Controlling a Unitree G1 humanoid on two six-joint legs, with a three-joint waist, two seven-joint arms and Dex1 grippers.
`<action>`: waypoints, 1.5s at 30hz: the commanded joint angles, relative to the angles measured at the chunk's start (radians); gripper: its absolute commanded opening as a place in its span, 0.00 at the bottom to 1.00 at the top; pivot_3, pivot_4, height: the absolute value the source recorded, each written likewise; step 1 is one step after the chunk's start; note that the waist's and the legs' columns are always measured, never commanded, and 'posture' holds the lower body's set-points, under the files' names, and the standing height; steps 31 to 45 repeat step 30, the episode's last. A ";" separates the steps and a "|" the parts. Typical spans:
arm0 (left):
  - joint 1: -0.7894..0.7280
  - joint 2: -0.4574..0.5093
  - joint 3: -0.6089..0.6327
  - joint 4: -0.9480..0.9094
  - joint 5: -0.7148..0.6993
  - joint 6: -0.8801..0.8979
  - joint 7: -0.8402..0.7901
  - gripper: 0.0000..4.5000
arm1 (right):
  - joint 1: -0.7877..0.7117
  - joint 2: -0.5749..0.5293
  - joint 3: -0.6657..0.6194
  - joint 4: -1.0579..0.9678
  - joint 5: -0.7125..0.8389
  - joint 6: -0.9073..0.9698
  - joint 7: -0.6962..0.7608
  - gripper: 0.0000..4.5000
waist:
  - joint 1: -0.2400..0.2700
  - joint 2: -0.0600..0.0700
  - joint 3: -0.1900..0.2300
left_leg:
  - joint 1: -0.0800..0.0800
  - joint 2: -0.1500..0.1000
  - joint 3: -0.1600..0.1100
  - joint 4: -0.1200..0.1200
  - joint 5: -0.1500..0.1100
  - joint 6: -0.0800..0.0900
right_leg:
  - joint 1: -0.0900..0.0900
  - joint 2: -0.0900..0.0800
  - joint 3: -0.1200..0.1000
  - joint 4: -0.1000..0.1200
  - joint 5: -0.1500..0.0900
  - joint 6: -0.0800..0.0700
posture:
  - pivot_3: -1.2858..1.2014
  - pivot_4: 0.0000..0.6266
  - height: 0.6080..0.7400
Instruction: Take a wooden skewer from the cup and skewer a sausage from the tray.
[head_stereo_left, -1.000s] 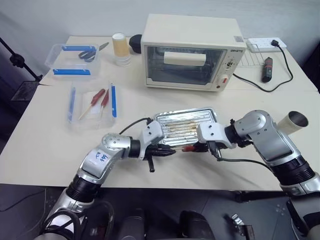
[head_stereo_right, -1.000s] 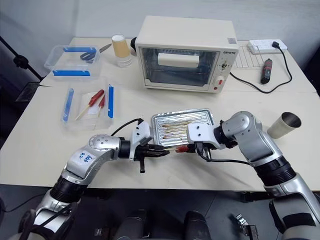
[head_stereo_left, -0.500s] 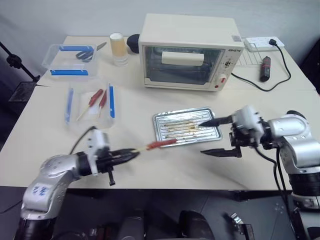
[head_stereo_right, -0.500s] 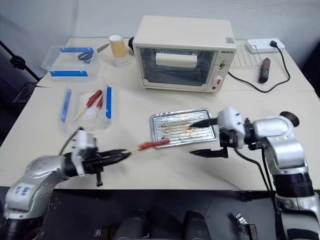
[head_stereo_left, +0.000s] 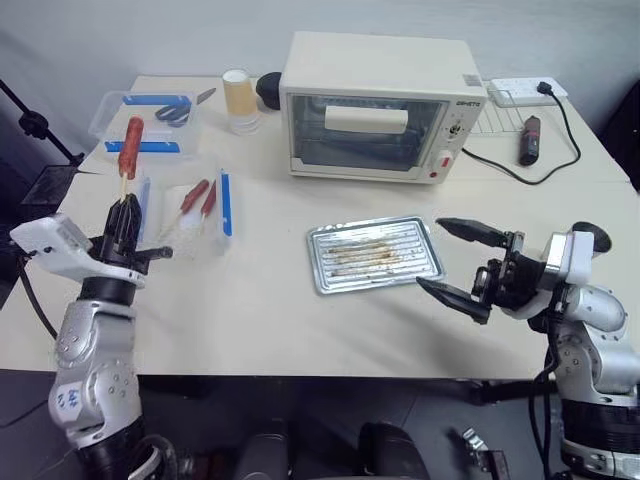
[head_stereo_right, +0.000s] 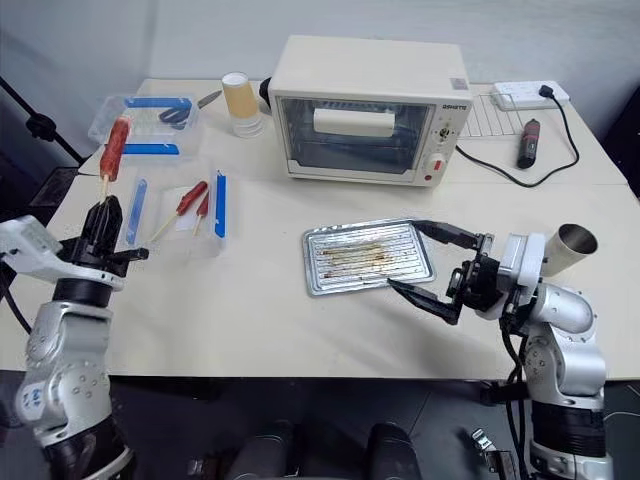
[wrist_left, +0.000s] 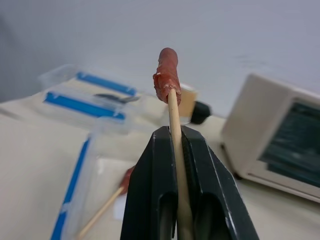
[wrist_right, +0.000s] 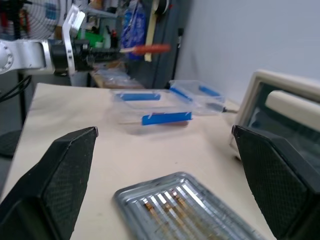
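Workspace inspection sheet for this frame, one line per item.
Surface: beige table, bare at the front.
Job's things: sausage impaled on wooden skewer, held level; tray holds no sausage, grease streaks; cup beside the right arm.
Clutter: toaster oven; open plastic box with two skewered sausages; second box with scissors; paper cup; wire rack.
Grippers: left gripper shut on skewer; right gripper open, holding nothing.
Cables: oven cord to power strip.
Surroundings: grey wall; dark floor.
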 joint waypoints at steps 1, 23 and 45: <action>-0.041 0.018 -0.045 0.054 0.073 -0.006 0.059 0.00 | 0.005 0.005 0.011 -0.038 0.006 -0.045 -0.024 1.00 | 0.002 0.000 0.000 | 0.000 0.000 0.000 0.000 0.000 0.000 | 0.000 0.000 0.000 0.000 0.000 0.000 | 0.52 0.24 1.00; 0.267 0.405 -0.167 -0.059 0.090 -0.206 -0.594 0.87 | 0.041 -0.121 0.078 0.042 -0.014 -0.038 0.045 1.00 | -0.005 0.000 0.000 | 0.003 0.001 0.004 -0.005 -0.001 -0.001 | -0.001 0.001 0.004 -0.001 -0.001 -0.001 | 0.52 0.24 1.00; 0.466 0.532 -0.201 0.120 0.208 -0.484 -0.841 0.87 | 0.074 -0.196 0.144 0.184 -0.087 -0.081 0.169 1.00 | -0.005 0.000 0.000 | 0.007 0.002 0.017 -0.013 -0.001 -0.001 | -0.003 0.001 0.006 -0.005 -0.002 -0.003 | 0.52 0.24 1.00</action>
